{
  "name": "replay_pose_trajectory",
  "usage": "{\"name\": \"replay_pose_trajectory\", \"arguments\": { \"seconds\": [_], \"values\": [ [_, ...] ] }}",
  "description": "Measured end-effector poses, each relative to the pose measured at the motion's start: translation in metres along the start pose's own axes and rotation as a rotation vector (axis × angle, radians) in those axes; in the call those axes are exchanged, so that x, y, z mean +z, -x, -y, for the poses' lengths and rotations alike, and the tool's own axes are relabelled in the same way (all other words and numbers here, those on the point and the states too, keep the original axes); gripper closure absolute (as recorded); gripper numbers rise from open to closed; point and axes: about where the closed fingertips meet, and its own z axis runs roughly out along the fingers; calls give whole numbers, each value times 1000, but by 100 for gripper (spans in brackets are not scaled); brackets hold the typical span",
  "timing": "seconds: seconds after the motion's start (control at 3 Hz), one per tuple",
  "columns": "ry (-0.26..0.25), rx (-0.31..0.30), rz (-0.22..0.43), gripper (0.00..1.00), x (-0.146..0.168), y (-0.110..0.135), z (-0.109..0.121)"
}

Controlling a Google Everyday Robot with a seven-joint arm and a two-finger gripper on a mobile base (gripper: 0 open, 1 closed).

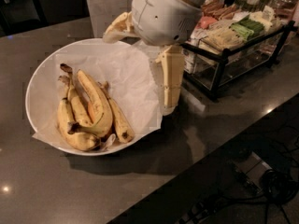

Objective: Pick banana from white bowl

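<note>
The white bowl (29, 93) sits on the dark counter at the left, lined with crinkled white paper. Several bananas lie in its left half. The banana (99, 107), the largest and strongly curved, lies in the middle of the bunch with slimmer spotted ones on either side. My gripper (136, 73) hangs over the bowl's right rim, to the right of and above the bananas, touching none of them. It is open and empty, with one cream finger (170, 78) pointing down at the paper's edge.
A black wire rack (223, 62) filled with snack packets stands just right of the gripper. The counter's front edge runs diagonally at the lower right, with cables (273, 181) on the floor below.
</note>
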Motion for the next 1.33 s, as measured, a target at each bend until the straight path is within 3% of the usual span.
{"name": "replay_pose_trajectory", "arguments": {
  "seconds": [0.67,1.0,1.33],
  "values": [
    [110,-76,38,0,52,23,49],
    [134,-161,15,0,77,30,54],
    [112,-164,17,0,78,33,59]
  ]
}}
